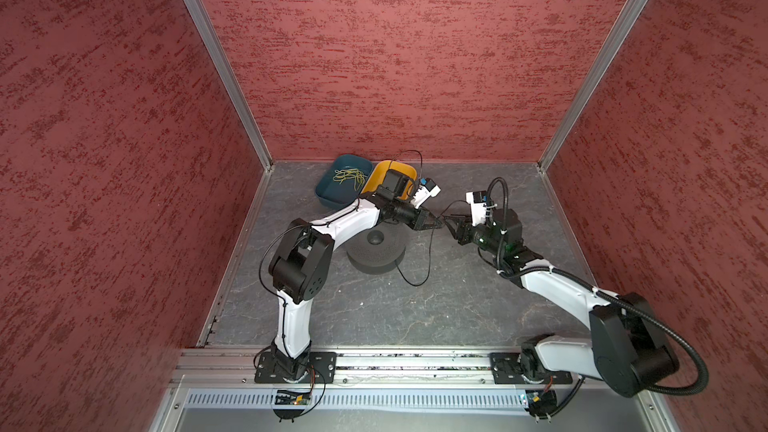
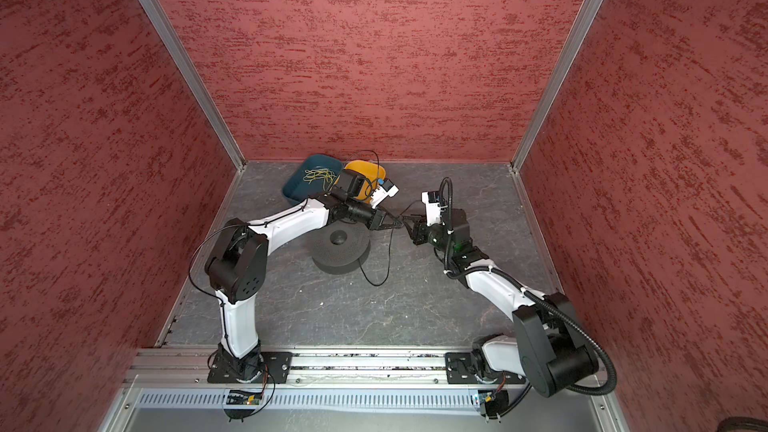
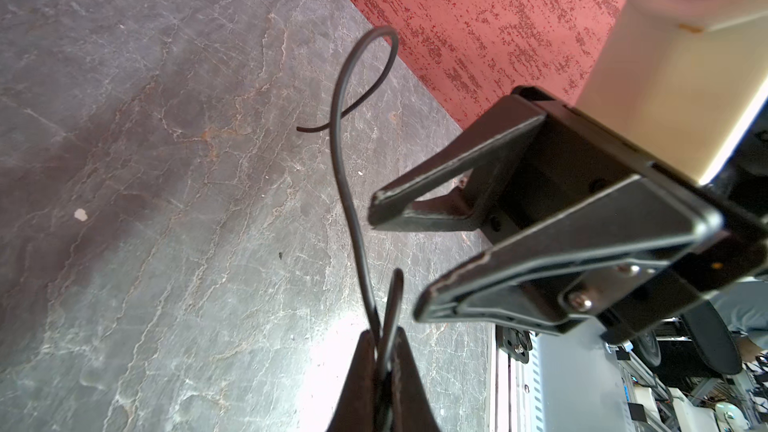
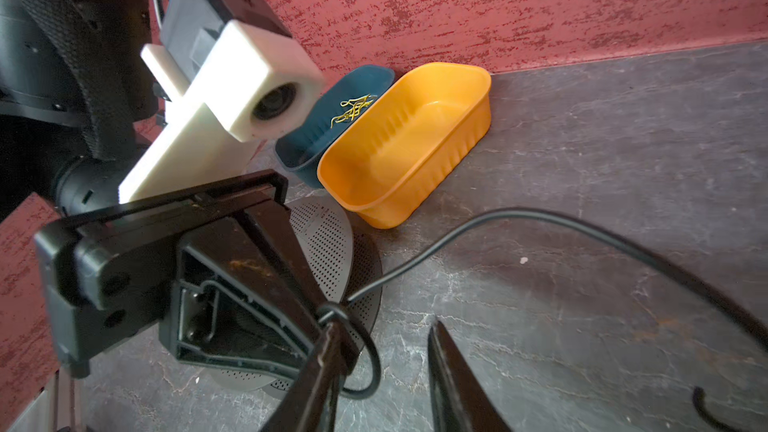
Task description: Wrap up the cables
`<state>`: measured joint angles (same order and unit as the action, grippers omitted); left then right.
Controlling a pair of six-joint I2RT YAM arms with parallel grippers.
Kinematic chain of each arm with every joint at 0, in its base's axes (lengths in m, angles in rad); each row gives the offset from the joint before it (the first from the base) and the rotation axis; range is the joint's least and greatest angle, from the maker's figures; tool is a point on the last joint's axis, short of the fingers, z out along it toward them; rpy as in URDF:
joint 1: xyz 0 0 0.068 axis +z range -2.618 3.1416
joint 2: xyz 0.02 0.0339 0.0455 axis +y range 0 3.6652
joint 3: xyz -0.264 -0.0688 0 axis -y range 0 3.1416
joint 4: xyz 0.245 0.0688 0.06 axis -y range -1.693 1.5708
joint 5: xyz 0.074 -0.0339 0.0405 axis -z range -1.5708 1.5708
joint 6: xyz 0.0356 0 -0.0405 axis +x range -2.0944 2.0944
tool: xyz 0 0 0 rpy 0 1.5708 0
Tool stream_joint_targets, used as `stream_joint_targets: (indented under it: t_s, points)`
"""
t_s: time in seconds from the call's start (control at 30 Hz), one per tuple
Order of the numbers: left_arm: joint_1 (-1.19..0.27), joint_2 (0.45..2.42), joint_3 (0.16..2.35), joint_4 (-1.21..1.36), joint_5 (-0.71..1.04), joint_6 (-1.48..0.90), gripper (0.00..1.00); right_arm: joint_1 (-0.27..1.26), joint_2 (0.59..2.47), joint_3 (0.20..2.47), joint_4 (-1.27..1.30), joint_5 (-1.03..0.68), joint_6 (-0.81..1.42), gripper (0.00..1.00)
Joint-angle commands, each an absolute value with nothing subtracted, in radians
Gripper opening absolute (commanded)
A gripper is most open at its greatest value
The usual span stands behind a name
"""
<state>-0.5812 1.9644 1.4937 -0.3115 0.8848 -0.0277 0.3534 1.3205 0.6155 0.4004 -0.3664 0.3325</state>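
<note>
- Nearest to the lens in the left wrist view, the left gripper (image 3: 384,336) is fully closed, and the cable (image 3: 345,184) is pinched between its 2 fingers (image 3: 411,384).
- From this pinch the cable rises, curls into 1 small loop and ends free in the air above the table (image 3: 124,160).
- The right gripper (image 3: 395,259) stands just beside it with its jaws apart and a clear gap between them; it holds nothing. In the right wrist view a small bend of the cable lies near its fingers, but I cannot tell if it touches them.
- In a top view the 2 grippers meet above the table. The rest of the cable (image 1: 431,251) hangs down from them, makes a slack bow on the table and reaches the edge of the round black disc (image 1: 376,247).
- The blue bin (image 1: 326,197), with yellow-green strands (image 1: 351,176) inside, and the yellow bin (image 1: 395,166) stand at the back wall, apart from the work.
- The step seems to be a second grasp, so that the cable can be formed into turns.
- To do it well, the right jaws should close on the cable just beside the left pinch, not on the left fingers.
- The left grip should probably hold until the right one is firm, because the cord is thin and springy and may slip out.
- Slack should be taken gently, or the disc may be dragged.
</note>
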Motion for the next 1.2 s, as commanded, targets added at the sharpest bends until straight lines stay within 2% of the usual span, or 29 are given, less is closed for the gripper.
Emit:
stream_joint_targets:
  t_s: [0.0, 0.23, 0.27, 0.37, 0.43, 0.8, 0.97, 1.17]
  points:
    - [-0.589, 1.946, 1.513, -0.331, 0.920, 0.002, 0.00, 0.367, 1.344, 0.660, 0.452, -0.340, 0.314, 0.29]
    - [-0.587, 1.938, 1.509, -0.346, 0.922, 0.022, 0.00, 0.370, 1.384, 0.674, 0.452, -0.377, 0.335, 0.15]
    - [-0.586, 1.938, 1.509, -0.347, 0.919, 0.026, 0.00, 0.372, 1.386, 0.676, 0.450, -0.387, 0.338, 0.17]
    - [-0.579, 1.936, 1.507, -0.360, 0.918, 0.043, 0.00, 0.371, 1.378, 0.669, 0.433, -0.411, 0.337, 0.36]
    - [-0.574, 1.931, 1.502, -0.367, 0.910, 0.057, 0.00, 0.370, 1.364, 0.656, 0.435, -0.417, 0.335, 0.40]
    - [-0.567, 1.925, 1.492, -0.371, 0.910, 0.093, 0.00, 0.373, 1.367, 0.637, 0.390, -0.445, 0.309, 0.35]
    - [-0.562, 1.919, 1.492, -0.368, 0.910, 0.094, 0.00, 0.373, 1.331, 0.587, 0.428, -0.416, 0.313, 0.41]
    - [-0.572, 1.921, 1.496, -0.382, 0.923, 0.122, 0.00, 0.373, 1.358, 0.581, 0.474, -0.436, 0.335, 0.38]
